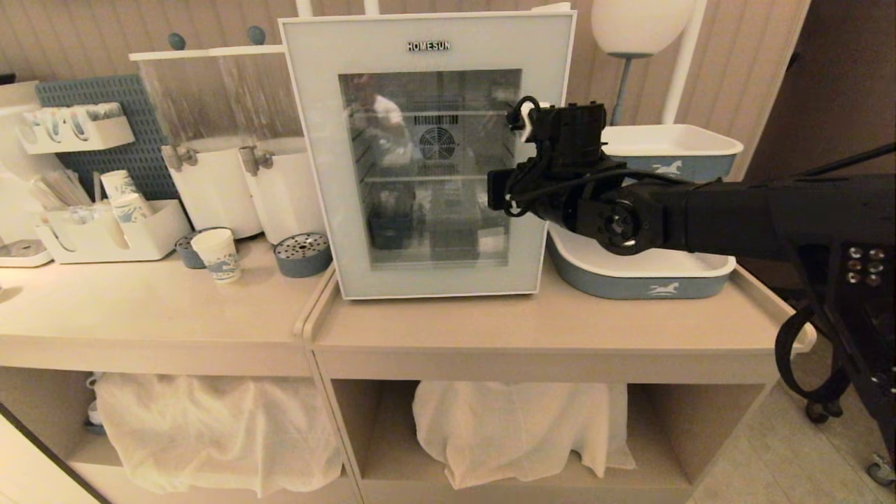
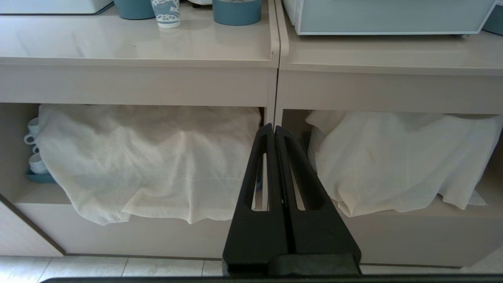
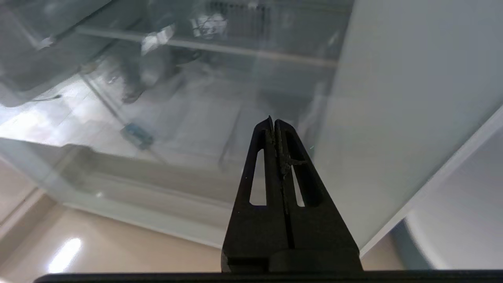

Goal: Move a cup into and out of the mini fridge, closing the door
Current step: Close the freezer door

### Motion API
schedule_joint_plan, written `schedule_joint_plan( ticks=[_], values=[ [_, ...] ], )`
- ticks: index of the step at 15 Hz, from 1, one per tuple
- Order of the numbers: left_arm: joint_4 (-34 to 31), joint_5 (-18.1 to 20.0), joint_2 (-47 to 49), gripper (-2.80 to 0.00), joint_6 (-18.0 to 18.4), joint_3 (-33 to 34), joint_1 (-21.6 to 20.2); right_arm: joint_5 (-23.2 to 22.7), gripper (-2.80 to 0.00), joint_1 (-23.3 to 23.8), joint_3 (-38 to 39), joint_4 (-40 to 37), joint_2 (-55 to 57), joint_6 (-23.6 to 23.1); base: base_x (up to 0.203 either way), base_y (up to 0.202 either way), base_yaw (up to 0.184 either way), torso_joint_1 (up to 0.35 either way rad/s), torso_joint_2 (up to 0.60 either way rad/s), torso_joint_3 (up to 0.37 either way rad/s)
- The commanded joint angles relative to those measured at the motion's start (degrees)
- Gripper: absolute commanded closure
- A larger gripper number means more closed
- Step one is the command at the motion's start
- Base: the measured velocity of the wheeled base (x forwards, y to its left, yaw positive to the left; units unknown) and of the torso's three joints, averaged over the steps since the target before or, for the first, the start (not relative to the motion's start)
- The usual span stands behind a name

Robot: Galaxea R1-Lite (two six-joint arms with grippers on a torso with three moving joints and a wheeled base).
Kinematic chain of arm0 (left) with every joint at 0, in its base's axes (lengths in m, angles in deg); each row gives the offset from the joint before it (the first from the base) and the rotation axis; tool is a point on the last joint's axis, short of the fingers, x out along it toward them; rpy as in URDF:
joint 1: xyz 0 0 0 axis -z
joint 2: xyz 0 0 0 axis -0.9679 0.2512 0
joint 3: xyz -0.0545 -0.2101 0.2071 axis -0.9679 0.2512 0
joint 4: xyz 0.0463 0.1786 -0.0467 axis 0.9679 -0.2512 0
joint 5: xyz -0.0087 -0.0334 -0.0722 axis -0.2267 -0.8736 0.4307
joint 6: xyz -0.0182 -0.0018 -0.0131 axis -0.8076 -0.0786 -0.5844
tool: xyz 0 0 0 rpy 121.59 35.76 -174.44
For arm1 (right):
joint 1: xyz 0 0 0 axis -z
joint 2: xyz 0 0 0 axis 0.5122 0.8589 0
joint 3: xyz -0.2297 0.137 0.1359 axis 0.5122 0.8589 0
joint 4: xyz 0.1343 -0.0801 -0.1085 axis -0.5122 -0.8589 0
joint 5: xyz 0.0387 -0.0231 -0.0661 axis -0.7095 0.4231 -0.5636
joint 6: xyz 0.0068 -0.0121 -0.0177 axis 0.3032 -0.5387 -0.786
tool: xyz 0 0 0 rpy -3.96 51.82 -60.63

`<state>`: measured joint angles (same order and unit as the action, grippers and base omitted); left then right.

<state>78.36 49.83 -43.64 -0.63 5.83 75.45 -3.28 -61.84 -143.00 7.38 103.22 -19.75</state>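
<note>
The mini fridge (image 1: 427, 154) is seen standing on the right-hand counter (image 1: 532, 329), a white box with its door (image 1: 318, 140) shut flat against the front. The door is made up of a clear glass window inside a wide pale grey-blue frosted frame, with "HOMESUN" lettered across the top. Through the glass, wire shelves and a round rear fan are visible; dark shapes on the lower shelf cannot be identified because of reflections.

The right gripper (image 3: 274, 120) is held up in front of the door on its right-hand side, its two black fingers pressed together with nothing between them. In the right wrist view the fingertips are pointed at the boundary between window and frosted frame; whether they touch the door cannot be told.

The cup (image 1: 217, 255) is found standing upright on the left-hand counter (image 1: 140, 308), well apart from the right gripper's fingers, on the far side of the fridge. It is a small white paper cup with a blue printed pattern, set just in front of a round blue drip tray (image 1: 187, 249) beneath the drink dispensers (image 1: 210, 140).

The left gripper (image 2: 274, 127) is held low, its fingers closed and empty, pointed at the cloth-covered shelves (image 2: 149, 157) under the counters; the cup is above and beyond its fingertips.
</note>
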Motion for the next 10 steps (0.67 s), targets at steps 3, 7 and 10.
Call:
schedule_joint_plan(
  ticks=[3, 7, 10],
  values=[
    [0.03, -0.01, -0.11, 0.00, -0.05, 0.00, 0.00, 0.50, 0.00, -0.08, 0.19, 1.39, -0.80, -2.47, 0.000, 0.000, 0.000, 0.000, 0.00, 0.000],
    [0.03, -0.01, -0.11, 0.00, -0.05, 0.00, 0.00, 2.66, 0.00, -0.69, 8.86, 1.23, -6.83, -2.16, 0.000, 0.000, 0.000, 0.000, 0.00, 0.000],
    [0.03, -0.01, -0.11, 0.00, -0.05, 0.00, 0.00, 3.28, 0.00, -2.45, 20.86, 2.08, -18.13, -1.87, 0.000, 0.000, 0.000, 0.000, 0.00, 0.000]
  ],
)
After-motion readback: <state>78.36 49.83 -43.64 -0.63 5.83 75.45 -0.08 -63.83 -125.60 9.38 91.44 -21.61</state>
